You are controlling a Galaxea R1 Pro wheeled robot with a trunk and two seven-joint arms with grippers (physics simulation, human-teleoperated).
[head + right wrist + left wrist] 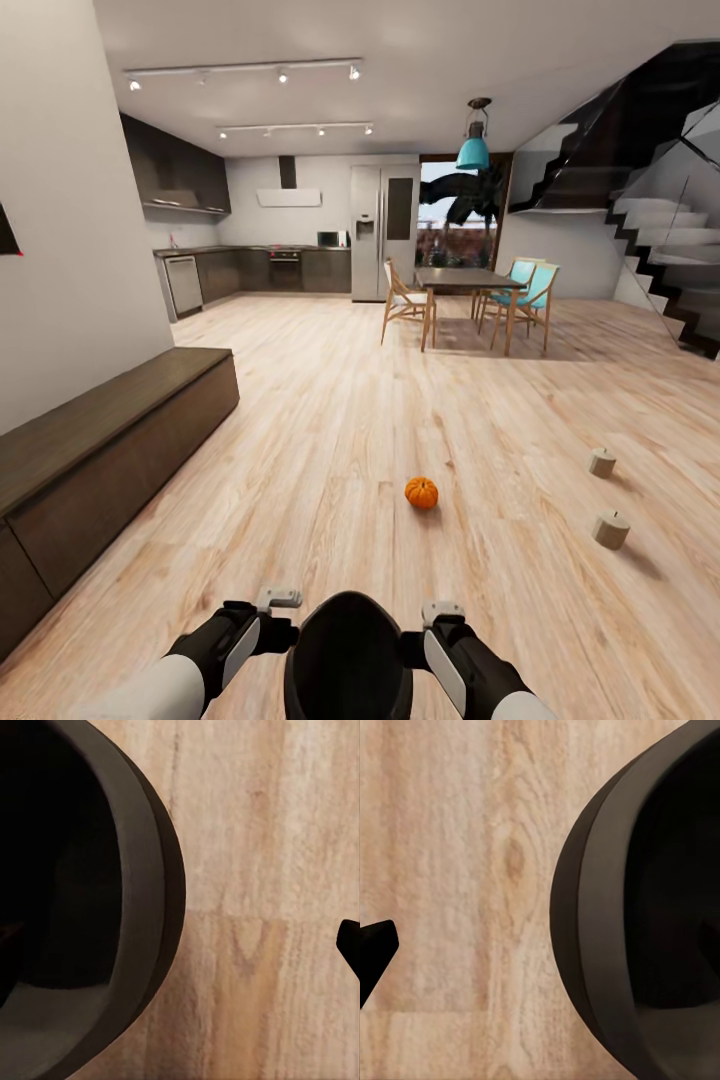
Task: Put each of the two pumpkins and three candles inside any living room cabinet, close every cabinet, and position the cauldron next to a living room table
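The black cauldron (348, 655) sits at six o'clock in the head view, between both arms; the left gripper (272, 618) and right gripper (432, 625) are open over its rim, fingers not clamped on it; one pumpkin (421, 492) lies on the wooden floor (330, 420) near twelve o'clock of the cauldron; two candles (602, 462) (611, 530) stand at two o'clock, well apart from it; the cabinet (110, 450) runs along the wall at ten o'clock, fronts closed; a dining table (468, 280) stands far off.
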